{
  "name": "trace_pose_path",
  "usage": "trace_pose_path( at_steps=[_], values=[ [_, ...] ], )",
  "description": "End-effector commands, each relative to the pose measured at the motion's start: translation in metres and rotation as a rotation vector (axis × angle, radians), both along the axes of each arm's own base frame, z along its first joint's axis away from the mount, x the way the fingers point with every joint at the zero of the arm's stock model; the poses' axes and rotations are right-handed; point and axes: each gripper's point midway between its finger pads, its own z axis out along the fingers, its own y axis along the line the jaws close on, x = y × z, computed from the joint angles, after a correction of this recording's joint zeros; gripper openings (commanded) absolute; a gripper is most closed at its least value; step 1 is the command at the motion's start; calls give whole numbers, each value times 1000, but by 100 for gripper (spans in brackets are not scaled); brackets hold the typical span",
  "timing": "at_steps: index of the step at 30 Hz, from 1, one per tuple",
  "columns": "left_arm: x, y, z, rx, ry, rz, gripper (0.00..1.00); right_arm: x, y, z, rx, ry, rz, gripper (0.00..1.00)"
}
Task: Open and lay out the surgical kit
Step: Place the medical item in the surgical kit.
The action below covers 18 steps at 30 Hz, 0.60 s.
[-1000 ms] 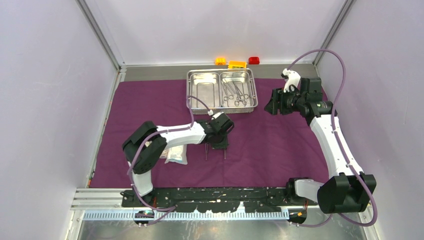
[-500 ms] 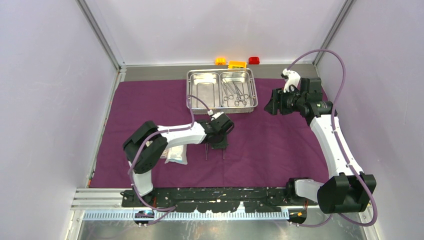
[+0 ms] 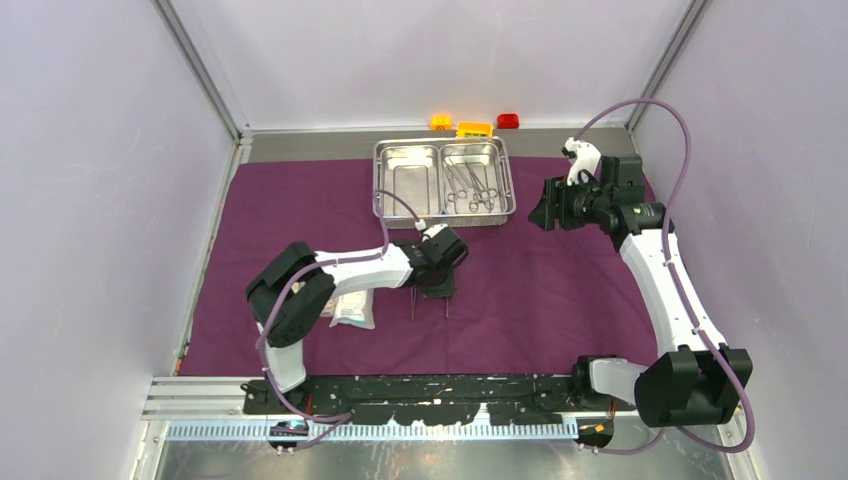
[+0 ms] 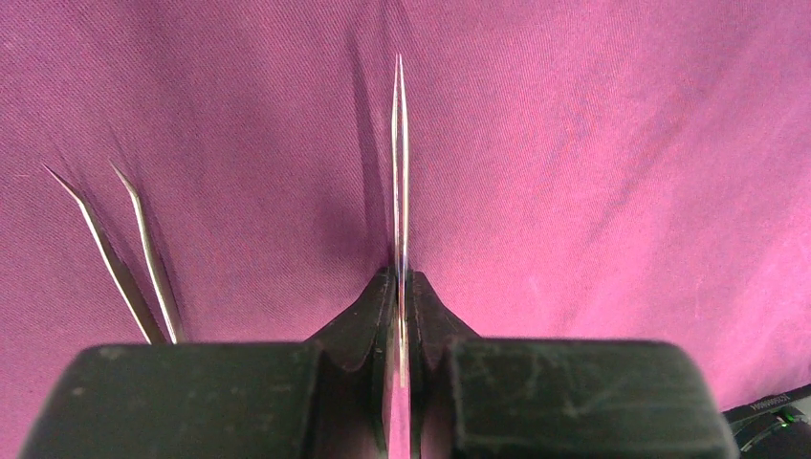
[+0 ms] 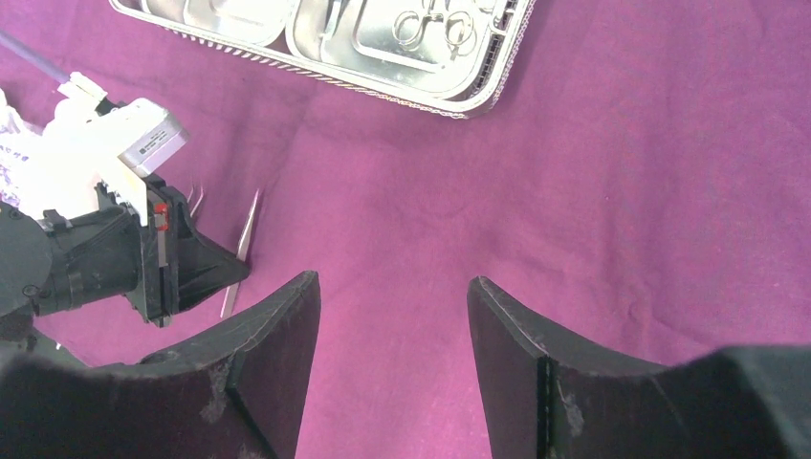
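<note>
Nothing has shifted; tray's (image 3: 378, 186) right compartment holds scissors and clamps (image 3: 472, 187).

A grey table (image 3: 300, 145) seen from above, walled on three sides. A large dark-purple cloth (image 3: 560, 290) lies flat on it and covers nearly the whole surface, with faint creases. A bare grey strip of table shows along the far edge at 12 o'clock. On that strip, just beyond the cloth, sit three toy bricks (image 3: 474, 129) in a row, two yellow-orange and one red.
</note>
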Motion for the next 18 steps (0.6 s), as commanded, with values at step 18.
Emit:
trace_pose_path(
  at_steps=[18],
  values=[
    [3,4,3,3,-27,33,16,2,2,5,0,-39,25,63]
  ],
)
